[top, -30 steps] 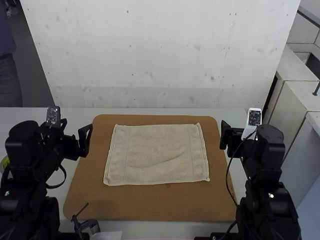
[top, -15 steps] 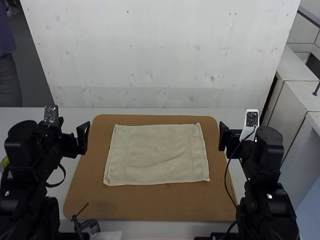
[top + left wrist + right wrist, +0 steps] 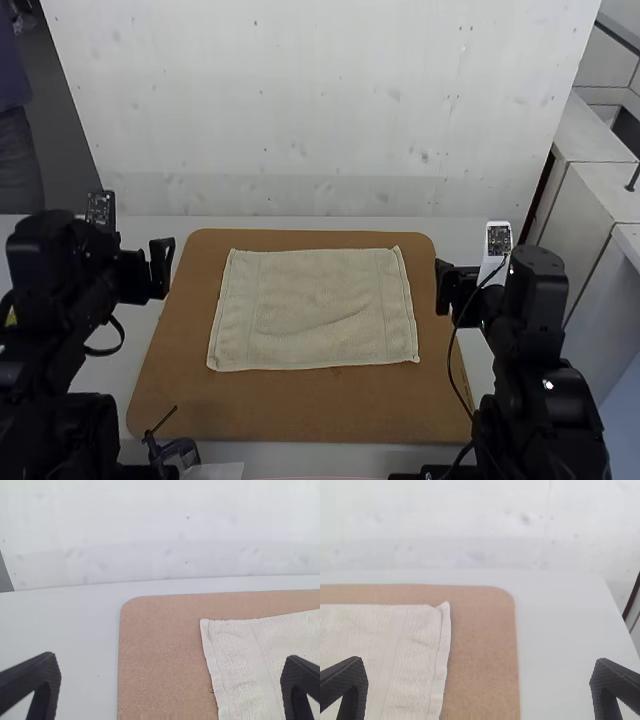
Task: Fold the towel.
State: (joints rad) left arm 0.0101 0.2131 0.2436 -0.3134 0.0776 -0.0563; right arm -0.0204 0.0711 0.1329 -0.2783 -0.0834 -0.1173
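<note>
Black fingers [image 3: 161, 266] on both arms [image 3: 537, 300] stand apart, wrist views cropping the beige towel [image 3: 315, 300]

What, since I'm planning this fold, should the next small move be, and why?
I'd probably bring the left end effector and the right end effector inward, towards the far corners of the towel: it lies spread on the brown board, not yet folded, and both end effectors are open and empty, off to its sides.

Robotics lab, two black arms [image 3: 540, 310]
</note>
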